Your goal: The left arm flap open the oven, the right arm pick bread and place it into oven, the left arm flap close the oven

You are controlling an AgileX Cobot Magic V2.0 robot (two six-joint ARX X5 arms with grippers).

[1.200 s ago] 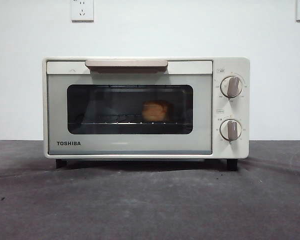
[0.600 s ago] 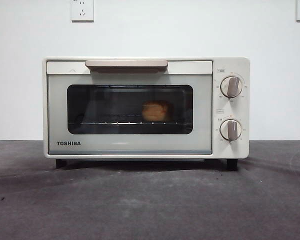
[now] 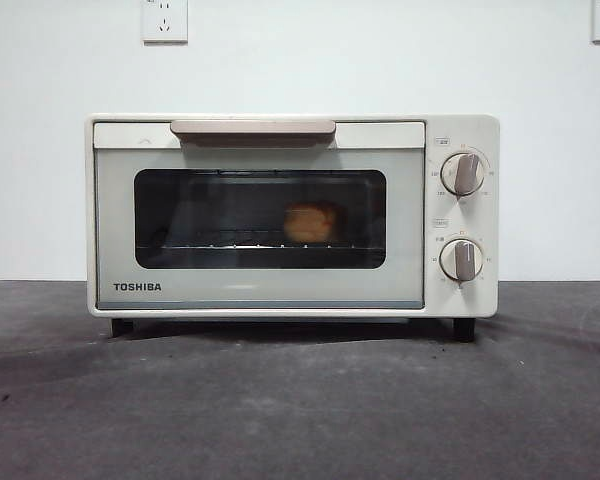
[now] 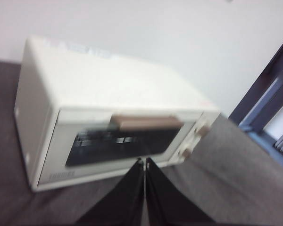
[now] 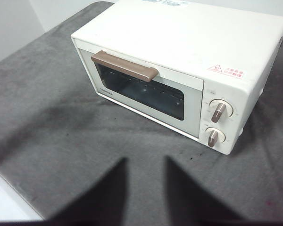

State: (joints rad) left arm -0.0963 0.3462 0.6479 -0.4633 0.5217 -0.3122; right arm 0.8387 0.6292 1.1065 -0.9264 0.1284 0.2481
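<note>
The oven (image 3: pixel 292 215) stands square on the dark grey table mat (image 3: pixel 300 400), its long axis running side to side in the front view and its door shut, facing the camera. The beige bar handle (image 3: pixel 253 128) lies flat along the top edge of the door. On the door's lower corner the name TOSHIBA (image 3: pixel 138 287) reads clearly. Two knobs (image 3: pixel 462 173) sit one above the other on the panel beside the door, each with small print around it that is too fine to read. A red warning sticker (image 5: pixel 225 71) with a triangle sits on the oven's top near the knob end; its writing cannot be made out.

Behind the glass, the bread (image 3: pixel 311 222) rests upright on the wire rack (image 3: pixel 250 243), toward the knob side of the window, rounded top upward.

The left gripper (image 4: pixel 144 162) has its two black jaws pressed together, tips meeting with only a hairline between them, and nothing held. Its tips point toward the door's lower edge, just beneath the window, with the handle beyond them; that picture is blurred, and contact with the door cannot be told.

The right gripper (image 5: pixel 145 162) has its jaws partly open, closing and empty, hanging above bare mat, with the oven well apart beyond the tips, its door turned obliquely toward them.
</note>
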